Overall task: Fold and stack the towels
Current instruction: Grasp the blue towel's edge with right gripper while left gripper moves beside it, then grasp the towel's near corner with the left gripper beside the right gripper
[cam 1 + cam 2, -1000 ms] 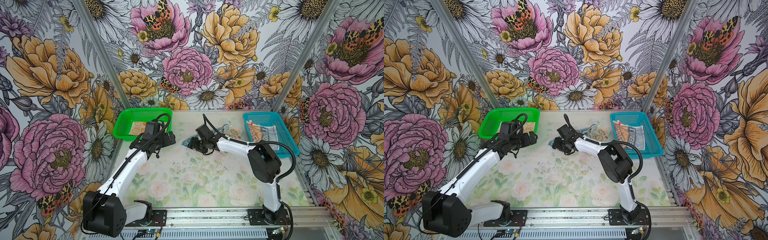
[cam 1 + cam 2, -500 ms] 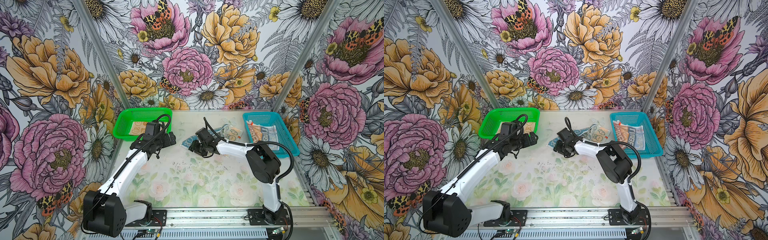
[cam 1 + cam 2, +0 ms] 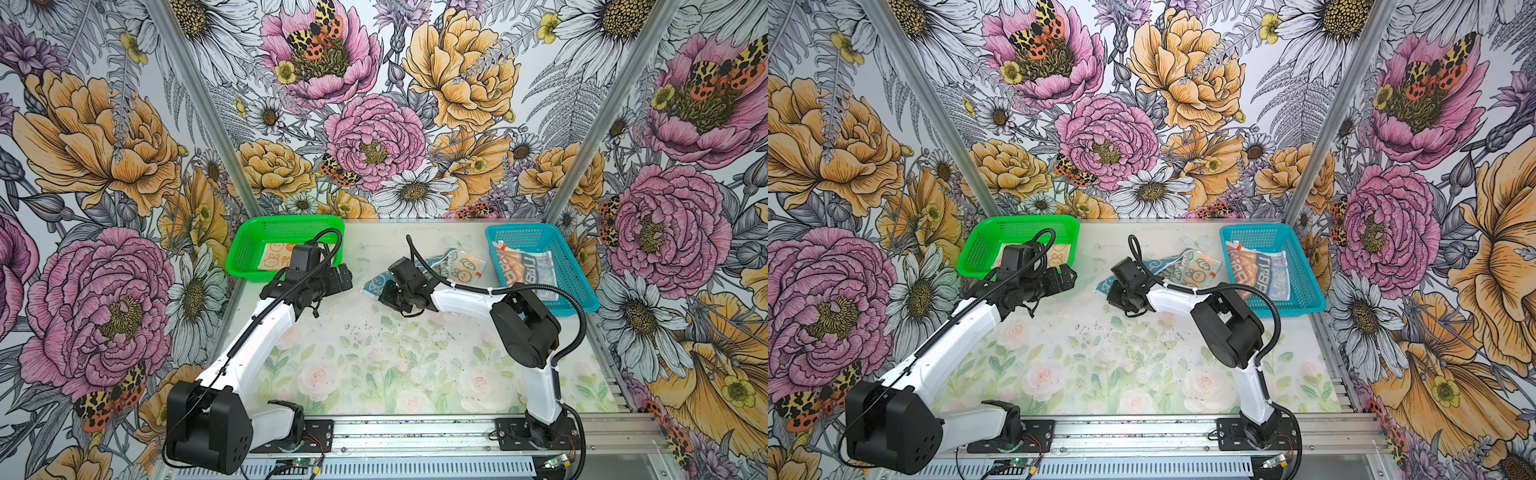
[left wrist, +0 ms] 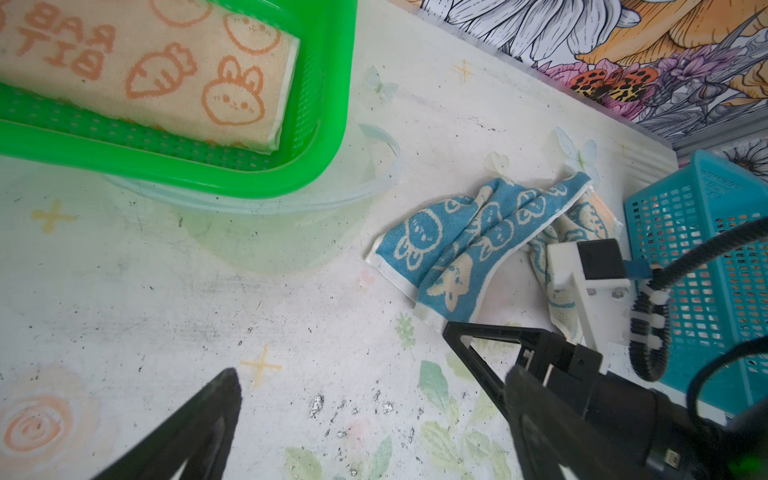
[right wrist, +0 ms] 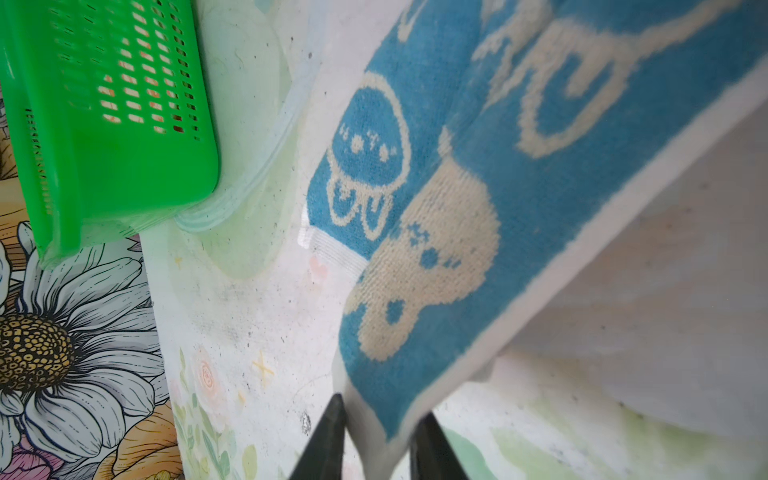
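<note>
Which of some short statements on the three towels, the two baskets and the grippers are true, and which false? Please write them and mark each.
1. The orange towel lies in the green basket. True.
2. The teal-blue towel lies crumpled on the table. True.
3. The striped towel lies on the table too. False: it is in the blue basket.
4. The left gripper holds the teal-blue towel. False: it is open and empty; the right gripper pinches that towel's corner.
</note>
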### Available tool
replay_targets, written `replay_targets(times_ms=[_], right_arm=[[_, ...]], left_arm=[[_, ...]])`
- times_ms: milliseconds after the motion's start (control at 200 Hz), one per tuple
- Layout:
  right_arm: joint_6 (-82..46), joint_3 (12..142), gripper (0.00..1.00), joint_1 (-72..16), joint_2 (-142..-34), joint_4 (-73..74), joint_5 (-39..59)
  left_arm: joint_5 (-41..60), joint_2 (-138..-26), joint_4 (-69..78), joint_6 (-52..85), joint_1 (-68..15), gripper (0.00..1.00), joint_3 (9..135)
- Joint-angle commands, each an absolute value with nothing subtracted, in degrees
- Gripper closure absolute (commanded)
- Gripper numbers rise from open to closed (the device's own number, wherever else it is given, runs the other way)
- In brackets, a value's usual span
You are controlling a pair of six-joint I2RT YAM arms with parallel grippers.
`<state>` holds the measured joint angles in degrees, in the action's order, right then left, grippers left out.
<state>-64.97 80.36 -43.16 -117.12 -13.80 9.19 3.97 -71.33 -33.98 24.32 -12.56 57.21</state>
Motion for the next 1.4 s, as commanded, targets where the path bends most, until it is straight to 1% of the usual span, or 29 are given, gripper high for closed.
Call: replay_targets(times_ms=[0,100,260,365,445,565,675,761,861,1006,1091,1321,1396], right_arm=[[-64.5,79.4,0.87,-42.5,-116.2,-12.6,6.9],[-63.8,76.5,1.00,-41.7,-113.7,-12.6,6.8],[-61.7,67.1,1.00,-39.2,-105.5,-12.7,6.3],[-60.3,60.8,1.00,-37.3,-100.4,-12.9,7.3],[-58.7,57.0,1.00,-36.5,-97.1,-14.0,7.0],[-56.6,52.5,1.00,-35.1,-92.9,-14.9,7.1],[-55.3,50.2,1.00,-34.0,-90.6,-15.2,8.1],[-54.3,49.3,1.00,-33.4,-89.4,-15.7,8.3],[-53.7,48.4,1.00,-32.7,-88.6,-15.7,8.7],[-52.7,48.3,1.00,-31.7,-88.2,-15.7,9.5],[-52.3,48.1,1.00,-31.3,-87.9,-15.7,9.9],[-51.8,48.2,1.00,-30.8,-88.0,-15.6,10.5],[-51.5,48.3,1.00,-30.8,-87.9,-15.6,10.7]], left_arm=[[5.1,-70.0,-32.3,25.1,-12.8,0.01,56.1],[5.0,-70.8,-32.3,25.3,-14.6,0.01,56.3],[5.5,-76.0,-32.3,25.4,-19.1,0.01,57.2],[6.0,-81.3,-33.1,25.1,-21.6,0.01,58.8],[4.4,-85.7,-35.1,23.7,-23.9,0.02,61.4],[-0.5,-92.5,-38.4,21.4,-27.6,0.07,66.0],[-4.0,-98.9,-41.1,19.9,-29.5,0.13,70.2],[-6.2,-102.3,-41.7,19.3,-29.9,0.21,72.4],[-6.7,-103.7,-41.9,19.2,-30.2,0.27,73.9],[-10.3,-107.8,-43.7,18.4,-30.8,0.31,75.7],[-9.7,-109.3,-43.7,18.5,-30.5,0.35,76.3],[-9.9,-112.3,-43.5,18.8,-30.2,0.42,77.9],[-9.7,-113.0,-43.4,18.7,-30.0,0.46,78.4]])
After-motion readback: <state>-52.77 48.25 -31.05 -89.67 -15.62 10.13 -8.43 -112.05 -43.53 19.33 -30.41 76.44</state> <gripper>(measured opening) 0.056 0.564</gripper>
